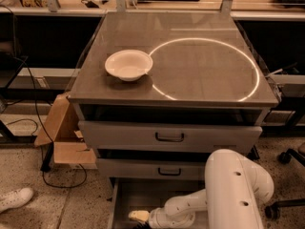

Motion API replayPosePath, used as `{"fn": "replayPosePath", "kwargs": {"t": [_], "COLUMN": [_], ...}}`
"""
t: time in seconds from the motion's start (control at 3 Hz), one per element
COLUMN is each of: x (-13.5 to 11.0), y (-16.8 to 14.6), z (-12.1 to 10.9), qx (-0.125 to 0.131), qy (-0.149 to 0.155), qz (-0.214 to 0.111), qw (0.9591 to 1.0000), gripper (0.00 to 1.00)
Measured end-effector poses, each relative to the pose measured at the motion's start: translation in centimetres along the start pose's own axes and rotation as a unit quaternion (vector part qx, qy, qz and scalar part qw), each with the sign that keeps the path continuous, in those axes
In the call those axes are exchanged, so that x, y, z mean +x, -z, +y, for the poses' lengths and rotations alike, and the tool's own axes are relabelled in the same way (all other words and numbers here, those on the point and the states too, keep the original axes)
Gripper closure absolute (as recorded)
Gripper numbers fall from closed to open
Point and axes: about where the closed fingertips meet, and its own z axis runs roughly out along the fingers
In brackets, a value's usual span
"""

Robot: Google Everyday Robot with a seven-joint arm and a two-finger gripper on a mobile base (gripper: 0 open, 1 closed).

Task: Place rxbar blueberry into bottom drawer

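Observation:
The bottom drawer (pixel 125 194) is pulled open at the foot of the grey cabinet, a shallow grey tray with a pale left rail. My white arm reaches down into it from the right, and my gripper (pixel 137 217) sits low inside the drawer near its left front, at the bottom edge of the view. The rxbar blueberry is not visible; it may be hidden under the gripper or cut off by the frame edge.
A white bowl (pixel 128 65) stands on the cabinet top (pixel 205 66), left of a bright ring of light. Two shut upper drawers with dark handles (pixel 169 137) lie above. A cardboard box (pixel 59 132) stands left of the cabinet, a white shoe (pixel 14 198) on the floor.

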Motion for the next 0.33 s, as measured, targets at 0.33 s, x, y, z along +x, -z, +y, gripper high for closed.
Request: {"fn": "replayPosePath", "kwargs": {"t": [0.33], "x": [0.0], "y": [0.0], "z": [0.0], "qx": [0.0], "qy": [0.0], "qz": [0.0], "qw": [1.0], "gripper": [0.0]}}
